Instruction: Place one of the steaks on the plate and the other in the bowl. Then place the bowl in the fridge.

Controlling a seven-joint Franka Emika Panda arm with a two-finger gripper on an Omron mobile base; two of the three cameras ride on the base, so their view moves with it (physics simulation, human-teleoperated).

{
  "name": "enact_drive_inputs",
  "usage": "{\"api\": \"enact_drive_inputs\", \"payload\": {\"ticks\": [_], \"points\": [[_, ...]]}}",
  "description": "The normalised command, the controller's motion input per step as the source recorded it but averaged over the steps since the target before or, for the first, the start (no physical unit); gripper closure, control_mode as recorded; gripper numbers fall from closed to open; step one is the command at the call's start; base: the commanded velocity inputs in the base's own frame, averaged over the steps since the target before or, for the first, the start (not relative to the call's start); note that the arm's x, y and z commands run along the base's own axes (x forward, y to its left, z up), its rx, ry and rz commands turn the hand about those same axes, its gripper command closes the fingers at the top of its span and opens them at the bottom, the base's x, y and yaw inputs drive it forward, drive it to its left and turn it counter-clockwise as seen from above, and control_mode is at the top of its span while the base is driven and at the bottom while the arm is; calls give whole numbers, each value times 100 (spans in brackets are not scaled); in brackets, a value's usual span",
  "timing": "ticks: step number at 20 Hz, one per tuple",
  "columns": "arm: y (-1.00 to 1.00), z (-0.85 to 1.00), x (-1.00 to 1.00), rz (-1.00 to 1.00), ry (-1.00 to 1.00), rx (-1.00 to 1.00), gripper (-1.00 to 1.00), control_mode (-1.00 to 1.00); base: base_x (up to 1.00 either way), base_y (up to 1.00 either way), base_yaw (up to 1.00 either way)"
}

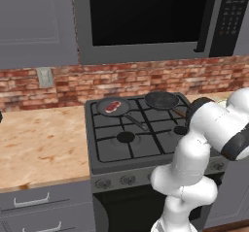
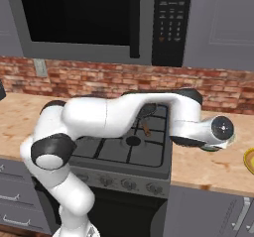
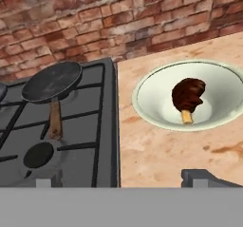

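Observation:
The pale bowl [image 3: 154, 90] stands on the wooden counter just right of the stove, and the darker brown-red drumstick [image 3: 188, 95] lies inside it. My gripper [image 3: 123, 179] hangs open above the counter in front of the bowl, with nothing between its fingers. The red marbled steak [image 1: 113, 106] lies in the back left frying pan [image 1: 104, 110] on the stove. A sliver of the yellow plate [image 2: 249, 161] shows at the right edge of the counter, beyond my hand. The fridge is out of view.
An empty dark pan [image 3: 52, 81] with a wooden handle sits on the stove's back right burner, close to the bowl. A black microwave [image 1: 146, 17] hangs above the stove against the brick wall. Wooden counter [image 1: 44, 143] extends on both sides.

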Motion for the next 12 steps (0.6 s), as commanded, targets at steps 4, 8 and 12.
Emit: {"api": "enact_drive_inputs", "payload": {"ticks": [4,8,12], "points": [[48,99,-63,-2,15,0,-100,-100,0,0,0],[68,82,-58,-3,19,0,-100,-100,0,0,0],[95,48,-46,-7,18,0,-100,-100,0,0,0]]}}
